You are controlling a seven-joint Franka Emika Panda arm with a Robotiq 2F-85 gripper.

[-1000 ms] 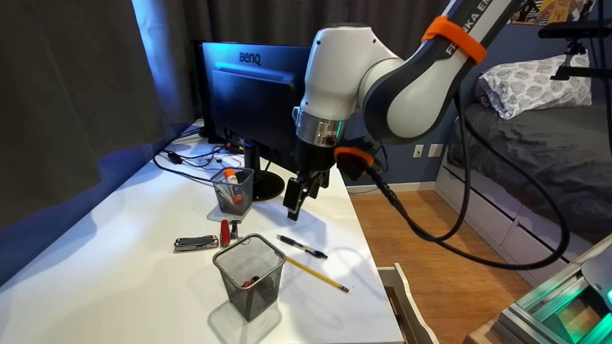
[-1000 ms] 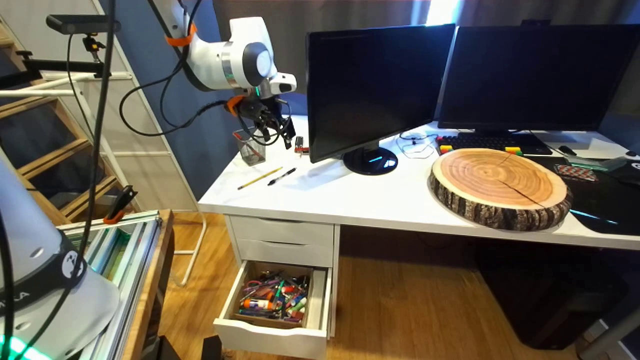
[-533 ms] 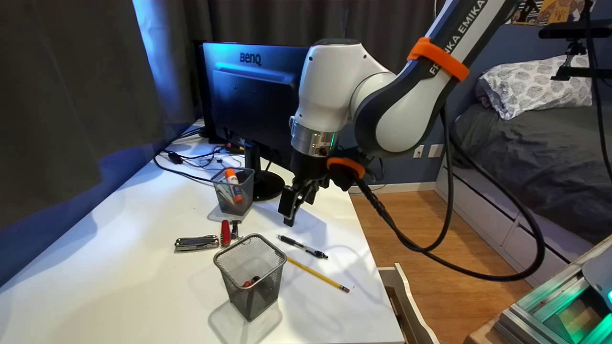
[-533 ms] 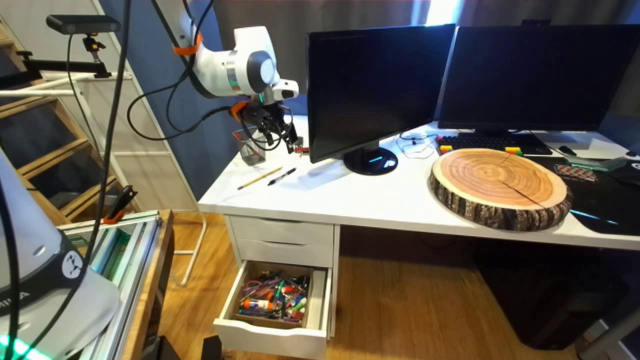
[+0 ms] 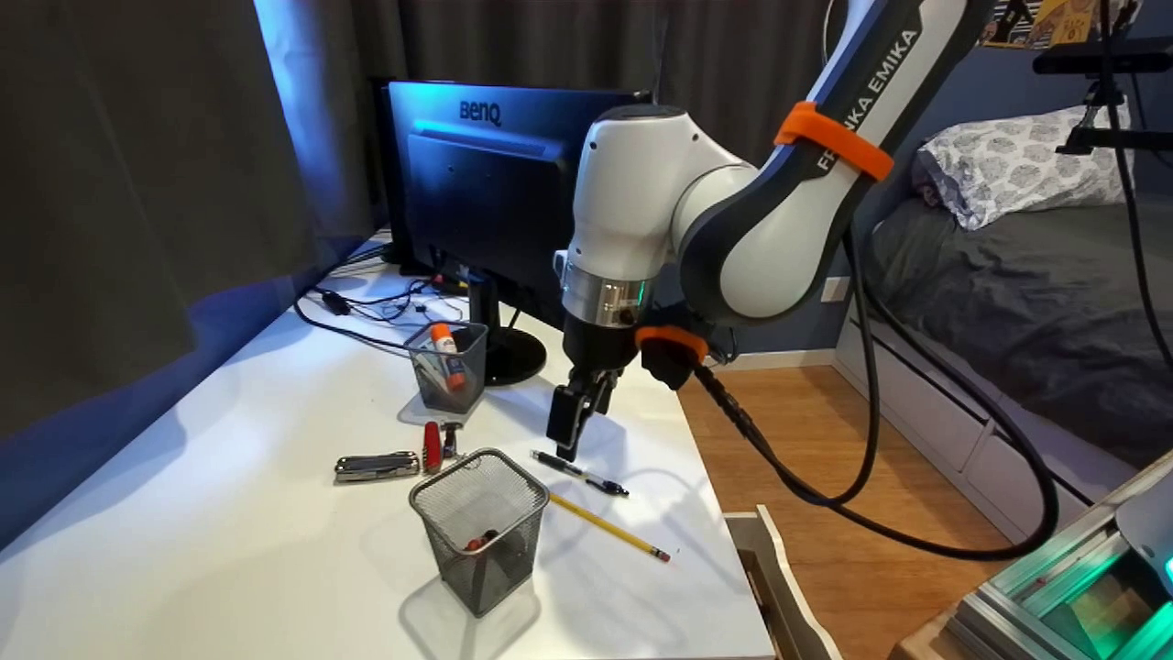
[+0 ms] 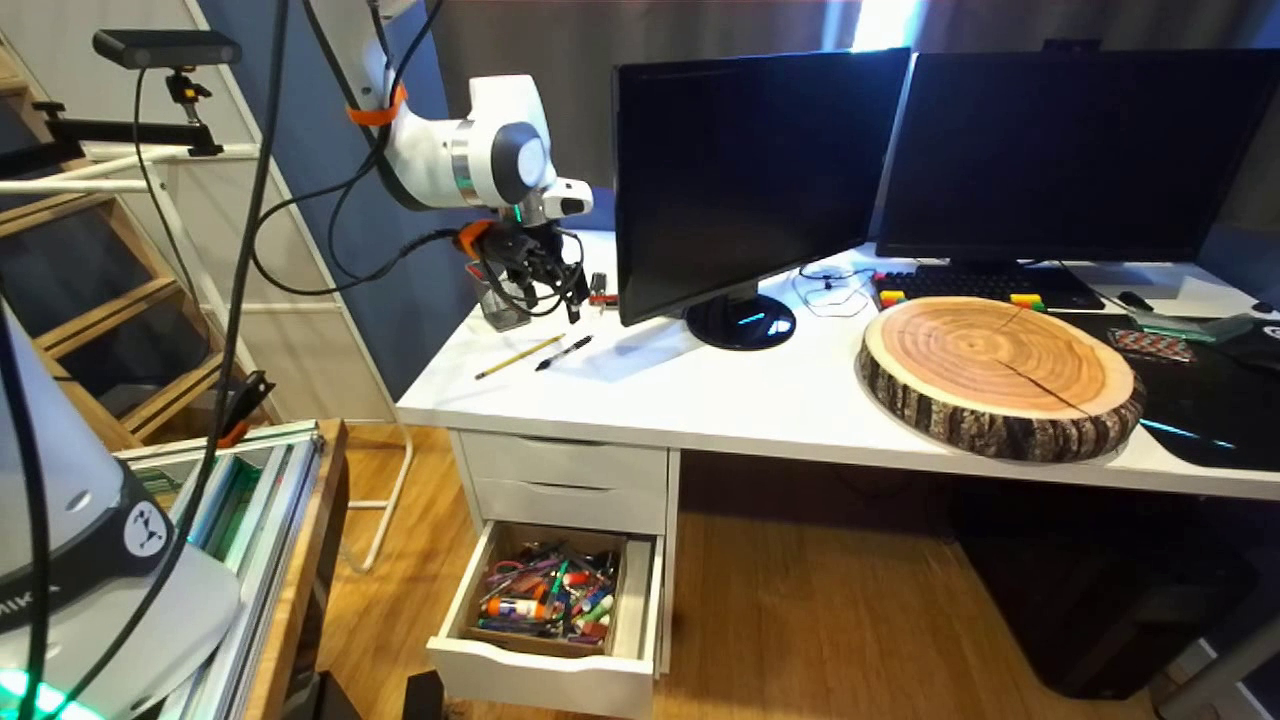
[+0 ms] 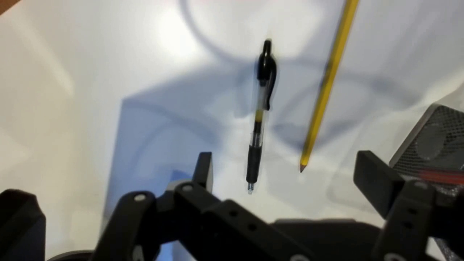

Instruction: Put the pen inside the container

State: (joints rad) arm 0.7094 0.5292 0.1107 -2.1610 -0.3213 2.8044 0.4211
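Over on the white table (image 5: 275,550) by a "BenQ" monitor (image 5: 486,206), a black pen (image 5: 579,473) is lying beside a yellow pencil (image 5: 609,526), near the wire-mesh container (image 5: 513,550); the arm (image 5: 779,243) lettered "EMIKA" is hanging its end effector (image 7: 284,172) above, fingers (image 7: 377,183) standing wide apart.

Bright light (image 6: 886,22) glows beside dark curtains (image 6: 570,40) behind a white desk (image 6: 760,400) with an open drawer (image 6: 545,680). Past the wood floor (image 6: 800,600), a bed (image 5: 1054,293) with a patterned pillow (image 5: 1026,160) sits on white drawers (image 5: 926,412) beside the blue wall (image 5: 967,105).
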